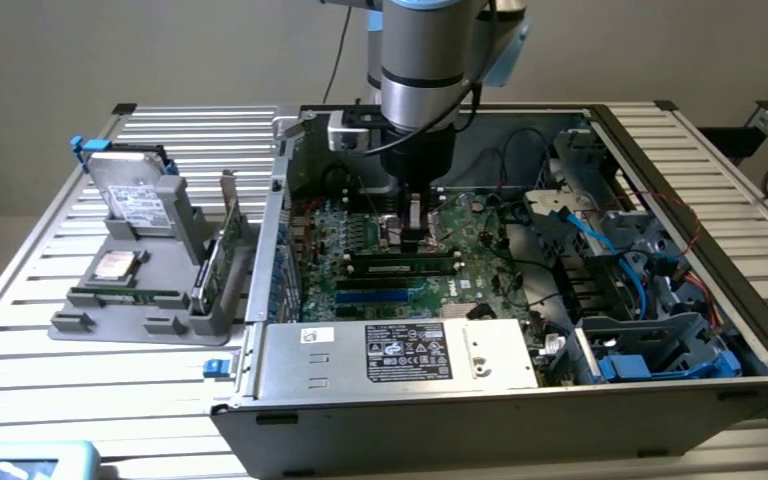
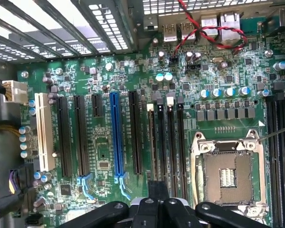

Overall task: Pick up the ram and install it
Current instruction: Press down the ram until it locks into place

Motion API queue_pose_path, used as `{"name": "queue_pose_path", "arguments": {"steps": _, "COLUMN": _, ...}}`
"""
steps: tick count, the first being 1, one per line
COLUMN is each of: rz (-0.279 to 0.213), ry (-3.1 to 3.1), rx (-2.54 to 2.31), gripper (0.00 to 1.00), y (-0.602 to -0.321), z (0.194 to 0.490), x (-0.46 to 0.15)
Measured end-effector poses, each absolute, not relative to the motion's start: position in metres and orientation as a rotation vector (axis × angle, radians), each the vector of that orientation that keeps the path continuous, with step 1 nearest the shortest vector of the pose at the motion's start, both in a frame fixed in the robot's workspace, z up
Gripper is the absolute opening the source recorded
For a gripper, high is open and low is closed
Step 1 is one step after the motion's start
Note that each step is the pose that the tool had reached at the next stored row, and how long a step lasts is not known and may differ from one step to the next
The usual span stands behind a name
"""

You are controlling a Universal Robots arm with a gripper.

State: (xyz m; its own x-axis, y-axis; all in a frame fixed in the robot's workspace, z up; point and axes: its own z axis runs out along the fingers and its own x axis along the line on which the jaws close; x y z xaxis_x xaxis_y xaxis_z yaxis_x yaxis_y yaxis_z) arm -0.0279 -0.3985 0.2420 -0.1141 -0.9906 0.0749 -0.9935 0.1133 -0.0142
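Scanning the exterior view from its left: grey fixture tray holds a hard drive and an expansion card, at about 9 o'clock of the open computer case. Inside, the ram lies seated along a motherboard slot, just at 6 o'clock of the gripper. Jaws are fully closed, apparently holding nothing. Judgement: press squarely downward, evenly along the stick, so both latches engage.
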Motion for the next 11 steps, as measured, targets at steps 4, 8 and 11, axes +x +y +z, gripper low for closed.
{"name": "queue_pose_path", "arguments": {"steps": 4, "rz": 0.092, "ry": -2.363, "rx": 1.994, "gripper": 0.11, "y": -0.3985, "z": 0.2420, "x": -0.0279}}
{"name": "queue_pose_path", "arguments": {"steps": 8, "rz": 0.089, "ry": -2.418, "rx": 1.925, "gripper": 0.11, "y": -0.3985, "z": 0.2419, "x": -0.0279}}
{"name": "queue_pose_path", "arguments": {"steps": 11, "rz": 0.088, "ry": -2.444, "rx": 1.891, "gripper": 0.11, "y": -0.3984, "z": 0.2417, "x": -0.0279}}
